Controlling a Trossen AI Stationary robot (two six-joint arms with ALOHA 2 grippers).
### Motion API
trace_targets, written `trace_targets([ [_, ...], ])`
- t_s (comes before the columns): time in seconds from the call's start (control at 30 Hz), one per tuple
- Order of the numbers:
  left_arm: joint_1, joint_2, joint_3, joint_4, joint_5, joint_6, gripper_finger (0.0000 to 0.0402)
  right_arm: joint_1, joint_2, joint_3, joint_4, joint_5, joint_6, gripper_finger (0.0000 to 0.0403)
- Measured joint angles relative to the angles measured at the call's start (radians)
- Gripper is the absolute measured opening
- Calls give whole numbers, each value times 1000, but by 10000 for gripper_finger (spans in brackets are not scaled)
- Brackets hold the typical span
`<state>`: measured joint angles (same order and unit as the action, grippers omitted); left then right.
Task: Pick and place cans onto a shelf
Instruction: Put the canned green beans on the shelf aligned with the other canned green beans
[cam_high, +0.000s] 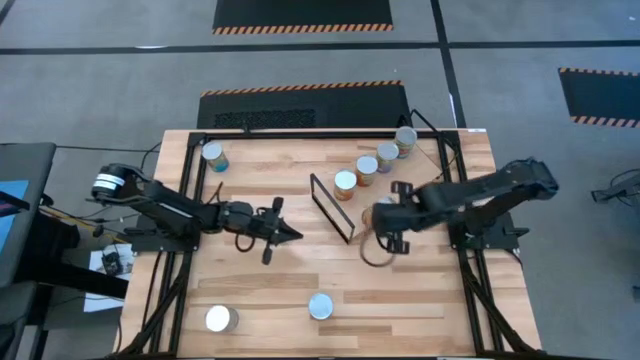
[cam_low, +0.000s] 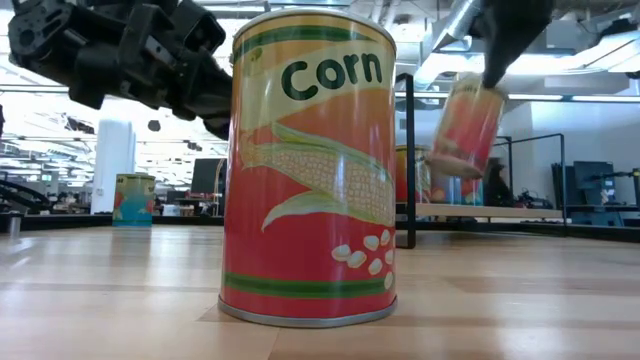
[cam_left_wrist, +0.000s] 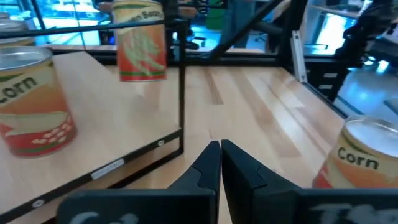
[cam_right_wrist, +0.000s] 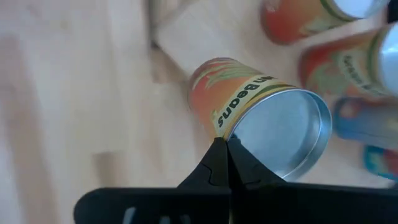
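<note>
My right gripper (cam_right_wrist: 225, 160) is shut on an orange green-beans can (cam_right_wrist: 242, 99), which hangs tilted in the air (cam_low: 465, 125) beside the shelf's black wire frame (cam_high: 332, 207). The shelf (cam_high: 425, 165) is a light board at the far right, and several cans (cam_high: 366, 168) stand on it in a row. My left gripper (cam_high: 290, 233) is shut with nothing in it, left of the frame and above the table's middle; its fingers (cam_left_wrist: 219, 163) point toward the shelf. My right gripper pinches the rim of the can's silvery end (cam_right_wrist: 231, 138) between its two fingers, at their free ends. The fingers come steeply from above. The can hangs below them, tilted and lifted clear of table and shelf.
A corn can (cam_high: 320, 305) stands near the front edge, large in the low view (cam_low: 308, 170). Another can (cam_high: 220, 318) stands at the near left and a blue-labelled one (cam_high: 213, 155) at the far left. A black frame (cam_high: 300, 131) borders the tabletop.
</note>
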<state>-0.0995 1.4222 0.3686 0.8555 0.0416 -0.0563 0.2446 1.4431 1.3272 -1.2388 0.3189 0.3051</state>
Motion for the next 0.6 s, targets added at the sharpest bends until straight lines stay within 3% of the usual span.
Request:
trace_targets([
  [0.3, 11, -17, -13, -18, -3, -5, 0, -157, 180, 97, -149, 2, -200, 0],
  [0.6, 11, -16, -13, -34, -4, -5, 0, -231, 213, 100, -161, 3, -298, 0],
])
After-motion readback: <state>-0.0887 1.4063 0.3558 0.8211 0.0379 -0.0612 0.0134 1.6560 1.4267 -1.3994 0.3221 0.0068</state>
